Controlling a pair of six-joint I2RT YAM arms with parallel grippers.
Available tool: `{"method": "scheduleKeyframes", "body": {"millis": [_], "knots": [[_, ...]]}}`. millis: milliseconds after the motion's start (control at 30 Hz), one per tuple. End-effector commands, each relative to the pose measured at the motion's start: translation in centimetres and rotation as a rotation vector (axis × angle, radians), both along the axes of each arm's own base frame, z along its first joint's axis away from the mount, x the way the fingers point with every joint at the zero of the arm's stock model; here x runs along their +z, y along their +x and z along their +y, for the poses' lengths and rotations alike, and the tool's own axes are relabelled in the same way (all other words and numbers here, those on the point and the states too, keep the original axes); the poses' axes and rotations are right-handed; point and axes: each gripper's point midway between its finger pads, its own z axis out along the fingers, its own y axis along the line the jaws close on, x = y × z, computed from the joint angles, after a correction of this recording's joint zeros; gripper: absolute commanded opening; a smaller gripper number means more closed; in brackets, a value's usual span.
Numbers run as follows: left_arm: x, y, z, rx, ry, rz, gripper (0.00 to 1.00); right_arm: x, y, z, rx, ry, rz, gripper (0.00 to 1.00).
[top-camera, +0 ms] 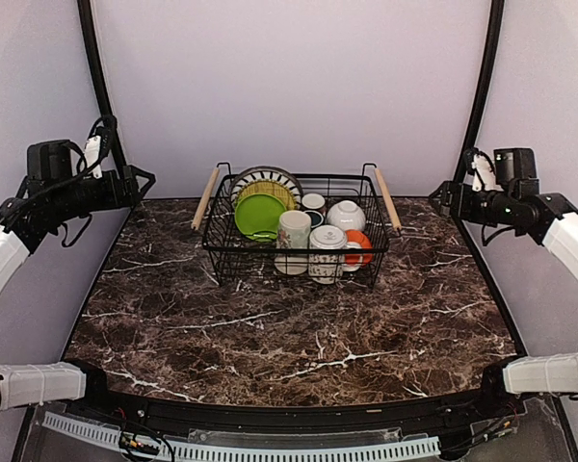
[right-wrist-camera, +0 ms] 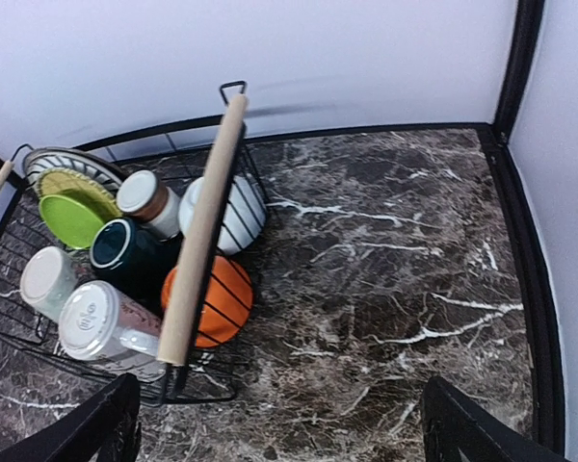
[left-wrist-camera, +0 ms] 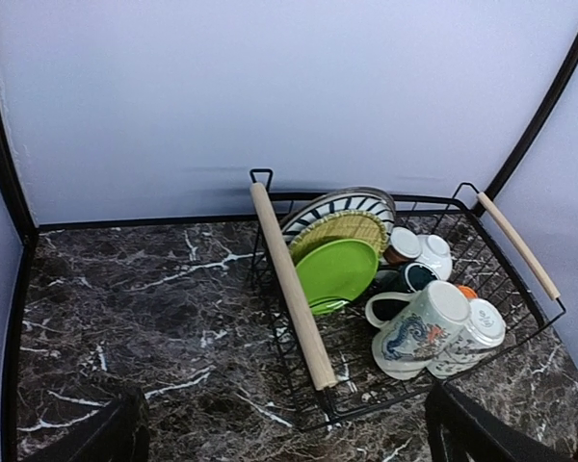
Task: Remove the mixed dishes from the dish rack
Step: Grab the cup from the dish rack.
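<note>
Jaws stood wide, empty, on left gripper (top-camera: 144,185) and right gripper (top-camera: 441,199). Between them sat dish rack (top-camera: 260,265), long axis left-right; plates (top-camera: 260,214) nearer left, bowls (top-camera: 347,214) nearer right.

Wooden-handled black wire dish rack (top-camera: 241,262) centred ahead of me, lime-green plate (left-wrist-camera: 337,271), yellow plate (left-wrist-camera: 352,229) and striped plate (left-wrist-camera: 342,204) on edge at its left, upturned pale mugs (top-camera: 293,231) in front, orange bowl (top-camera: 358,245) at right

A dark brown marble-look table (top-camera: 270,337) with white veining fills the space, enclosed by plain pale lavender walls (top-camera: 289,77) under soft, even light. Two black curved poles (top-camera: 96,67) rise from the table's far corners. A white slotted strip (top-camera: 270,450) runs along its near edge.
</note>
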Motion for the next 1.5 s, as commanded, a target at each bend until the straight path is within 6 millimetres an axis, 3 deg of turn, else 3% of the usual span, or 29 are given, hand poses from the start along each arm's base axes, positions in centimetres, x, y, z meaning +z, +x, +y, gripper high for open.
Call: {"method": "scheduleKeyframes", "body": {"millis": [0, 167, 233, 533, 767, 933, 1167, 1467], "knots": [[0.6, -0.9, -3.6, -0.201, -0.108, 0.049, 0.99, 3.7, 0.7, 4.2, 0.16, 0.026, -0.081, 0.99], [0.2, -1.4, -6.1, -0.33, -0.22, 0.131, 0.99, 5.0, 1.0, 9.3, 0.287, 0.001, -0.076, 0.99], [-0.2, -1.5, -7.1, -0.375, -0.254, 0.168, 0.99, 4.6, 1.5, 11.0, 0.316, -0.019, -0.049, 0.99], [-2.4, -2.5, -10.6, -0.394, -0.107, 0.227, 0.96, 0.8, 3.8, 19.1, 0.45, -0.128, 0.087, 0.99], [-4.3, -2.0, -11.1, -0.317, 0.017, 0.243, 0.94, -1.7, 4.6, 25.9, 0.55, -0.177, 0.13, 0.99], [-4.7, -1.7, -11.4, -0.299, 0.055, 0.251, 0.93, -4.0, 5.8, 29.4, 0.578, -0.209, 0.173, 0.99], [-5.1, -1.9, -11.8, -0.313, 0.053, 0.26, 0.93, -6.1, 7.8, 31.5, 0.514, -0.228, 0.195, 0.99], [-5.9, -1.6, -11.5, -0.258, 0.104, 0.264, 0.92, -10.2, 8.7, 32.1, 0.471, -0.251, 0.277, 0.97]]}}
